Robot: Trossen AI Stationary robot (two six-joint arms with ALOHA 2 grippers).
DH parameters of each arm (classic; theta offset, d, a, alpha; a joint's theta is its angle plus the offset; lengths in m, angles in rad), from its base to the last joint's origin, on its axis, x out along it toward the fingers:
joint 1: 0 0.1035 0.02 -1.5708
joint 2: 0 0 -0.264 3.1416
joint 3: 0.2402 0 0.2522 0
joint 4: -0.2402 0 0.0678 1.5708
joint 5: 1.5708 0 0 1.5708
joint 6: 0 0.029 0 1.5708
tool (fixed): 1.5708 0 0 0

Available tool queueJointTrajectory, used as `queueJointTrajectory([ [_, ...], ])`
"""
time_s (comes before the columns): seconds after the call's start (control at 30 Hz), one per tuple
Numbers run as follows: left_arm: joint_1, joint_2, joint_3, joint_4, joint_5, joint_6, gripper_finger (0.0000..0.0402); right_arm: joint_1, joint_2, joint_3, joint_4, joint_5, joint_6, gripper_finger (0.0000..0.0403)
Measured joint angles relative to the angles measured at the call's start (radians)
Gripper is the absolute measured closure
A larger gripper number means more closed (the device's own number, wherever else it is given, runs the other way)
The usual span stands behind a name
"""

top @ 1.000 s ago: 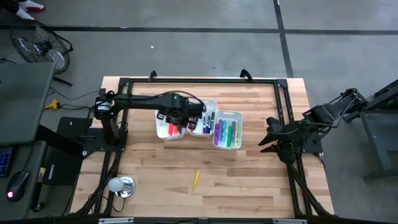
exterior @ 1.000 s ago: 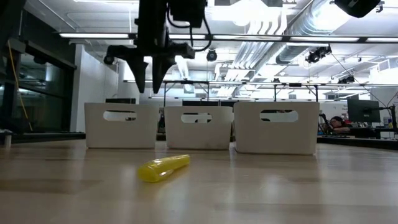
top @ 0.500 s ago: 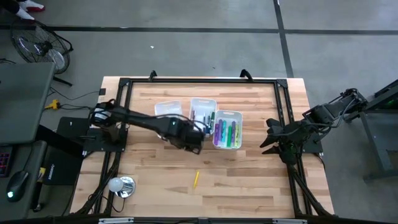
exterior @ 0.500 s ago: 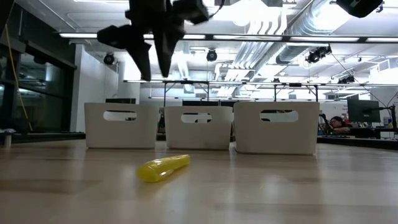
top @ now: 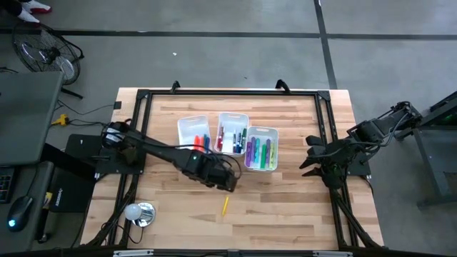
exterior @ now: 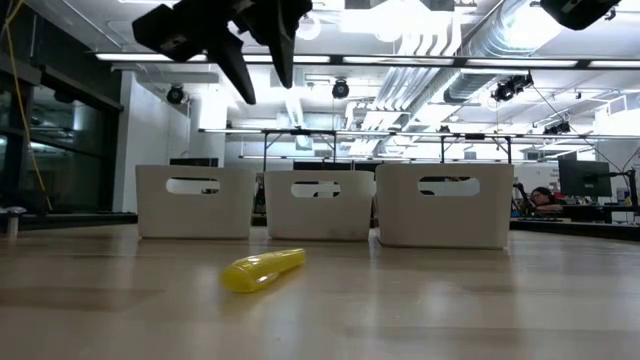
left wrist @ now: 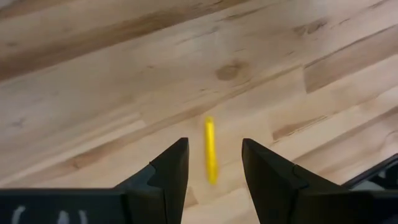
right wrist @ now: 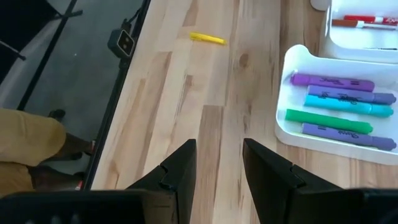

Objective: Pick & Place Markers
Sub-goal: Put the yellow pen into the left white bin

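Left wrist view has the yellow marker lying alone on the table, near the three bins. Left gripper hovers above, fingers apart, empty. Light, stiff, probably slick; I'd pinch it mid-barrel.

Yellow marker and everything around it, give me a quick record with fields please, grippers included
yellow marker: lying alone on the table, outside the bins
left gripper: open, empty, above the table between the bins and the yellow marker
right gripper: open, empty, waiting at the table's right side
bins: three white, in a row, holding the sorted markers
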State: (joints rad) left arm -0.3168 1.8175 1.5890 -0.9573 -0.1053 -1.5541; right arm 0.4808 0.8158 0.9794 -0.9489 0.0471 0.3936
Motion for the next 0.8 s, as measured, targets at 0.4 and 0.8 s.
queueJointTrajectory([
  [0.4, -0.03, 0.082, 0.005, 0.122, 0.064, -0.081, 0.0255, 0.0, -0.003, 0.0, -0.019, -0.043, -0.018, 0.0282],
  [0.8, -0.052, 0.302, 0.212, 0.048, 0.111, -0.105, 0.0255, 0.0, -0.065, 0.0, -0.058, -0.047, -0.003, 0.0282],
])
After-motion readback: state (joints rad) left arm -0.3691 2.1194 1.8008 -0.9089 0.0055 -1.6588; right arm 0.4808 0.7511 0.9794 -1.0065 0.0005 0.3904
